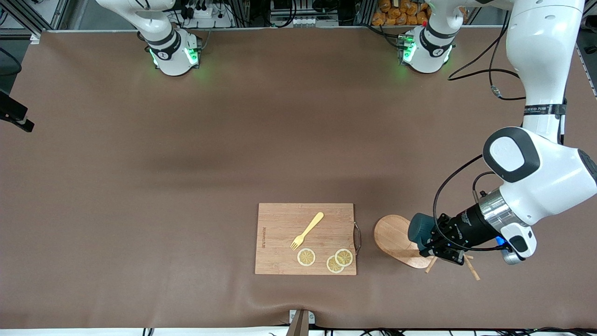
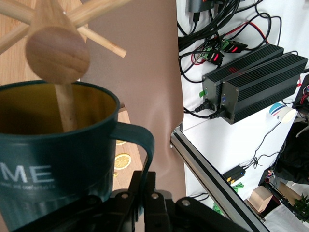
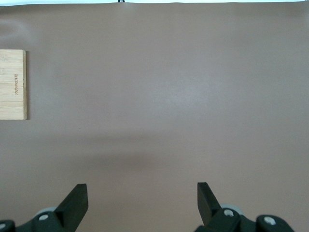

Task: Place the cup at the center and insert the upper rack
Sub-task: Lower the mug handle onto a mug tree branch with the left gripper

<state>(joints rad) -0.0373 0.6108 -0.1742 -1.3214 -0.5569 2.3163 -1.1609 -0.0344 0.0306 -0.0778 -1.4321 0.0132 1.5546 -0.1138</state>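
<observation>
Lemon slices [image 1: 335, 259] lay w/ a yellow fork [image 1: 307, 230] on the cutting board [image 1: 280, 242], nearest the camera. Beside it, toward the left arm's end of the surface, stood the upper rack [image 1: 394, 235]. Left hand [image 1: 430, 242] gripped the cup [image 1: 419, 227] over the rack's base, pole top [image 2: 57, 54] at the cup's rim. Right hand [image 3: 142, 203] waited w/ fingers wide over bare surface [image 3: 193, 87].
</observation>
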